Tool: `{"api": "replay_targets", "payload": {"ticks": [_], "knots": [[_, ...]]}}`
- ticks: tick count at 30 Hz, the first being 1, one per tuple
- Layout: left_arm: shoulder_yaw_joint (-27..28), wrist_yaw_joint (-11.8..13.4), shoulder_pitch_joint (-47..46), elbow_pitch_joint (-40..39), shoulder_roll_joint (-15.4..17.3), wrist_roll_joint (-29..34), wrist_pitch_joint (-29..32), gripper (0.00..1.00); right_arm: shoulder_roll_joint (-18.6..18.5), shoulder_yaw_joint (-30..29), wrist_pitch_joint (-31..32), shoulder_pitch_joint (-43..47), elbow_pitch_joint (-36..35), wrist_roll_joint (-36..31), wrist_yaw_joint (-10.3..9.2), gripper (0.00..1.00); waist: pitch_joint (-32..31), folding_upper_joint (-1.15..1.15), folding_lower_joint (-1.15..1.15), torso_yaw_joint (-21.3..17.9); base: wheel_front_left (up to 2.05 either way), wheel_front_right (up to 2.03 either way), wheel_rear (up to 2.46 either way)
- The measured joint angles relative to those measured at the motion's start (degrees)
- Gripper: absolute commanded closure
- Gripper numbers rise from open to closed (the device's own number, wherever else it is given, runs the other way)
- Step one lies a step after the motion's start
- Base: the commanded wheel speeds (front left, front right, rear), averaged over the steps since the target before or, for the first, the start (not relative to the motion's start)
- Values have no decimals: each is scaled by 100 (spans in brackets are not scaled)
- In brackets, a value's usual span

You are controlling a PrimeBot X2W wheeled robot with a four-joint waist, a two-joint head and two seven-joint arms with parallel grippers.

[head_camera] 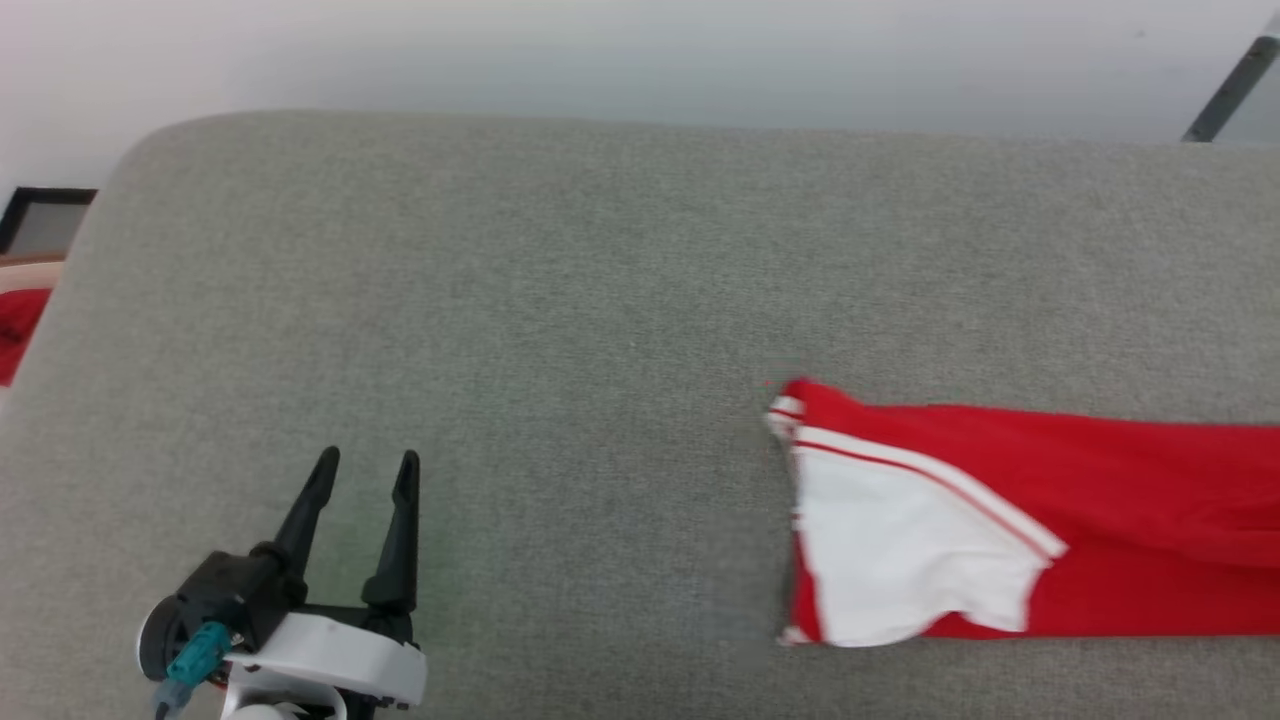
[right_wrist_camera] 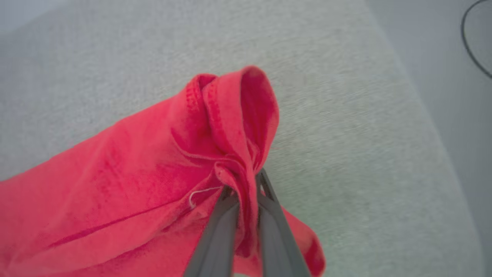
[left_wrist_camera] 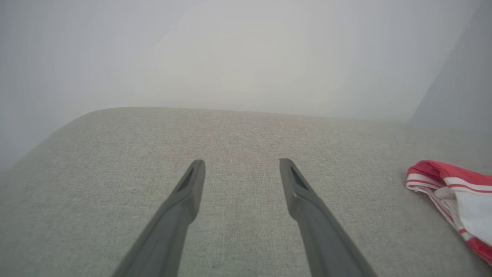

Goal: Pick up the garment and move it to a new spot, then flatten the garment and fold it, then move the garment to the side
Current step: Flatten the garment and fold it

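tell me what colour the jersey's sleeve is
The sleeve is white, edged in red and white stripes; the head view shows it best.

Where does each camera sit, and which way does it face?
Head: high, looking down at a grey cloth-covered table top and red jersey T-shirt with white sleeve; open left tool lower left.
Left wrist: low over the table top, along its spread fingers.
Right wrist: along the right tool, shut on the T-shirt's red cloth.
Shared: head and left wrist both show the white sleeve.
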Motion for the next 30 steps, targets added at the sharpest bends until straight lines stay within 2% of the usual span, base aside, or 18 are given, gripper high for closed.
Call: {"api": "replay_targets", "payload": {"ticks": [4, 8, 11, 16, 20, 25, 30], "knots": [[-7, 0, 0, 1, 55, -26, 0, 0, -135, -168, -263, -1, 56, -25, -1, 100, 23, 0, 0, -107, 0, 0, 0], [-76, -1, 0, 47, 73, -46, 0, 0, -11, 235, -332, 38, -347, 53, -2, 100, -11, 0, 0, -195, 0, 0, 0], [-98, -4, 4, 79, 66, -60, 0, 0, 201, 716, -352, 179, -1000, 234, -2, 100, -82, 0, 0, -229, 0, 0, 0], [-89, -5, 104, 86, 55, -77, 0, 0, 399, 1801, -5, 383, -2371, 489, -3, 100, -216, 0, 0, -270, 0, 0, 0], [-126, -5, 126, 104, 7, -79, 0, 0, 668, 2664, 313, 328, -3136, 575, -2, 100, -288, 0, 0, -257, 0, 0, 0], [-247, -5, 113, 130, -49, -130, 0, 0, 1032, 3457, 427, -22, -3343, 510, -2, 100, -296, 0, 0, -113, 0, 0, 0], [-327, -5, 47, 159, -89, -178, 0, 0, 1163, 3910, 312, -355, -2942, 363, -2, 100, -242, 0, 0, 98, 0, 0, 0]]}}
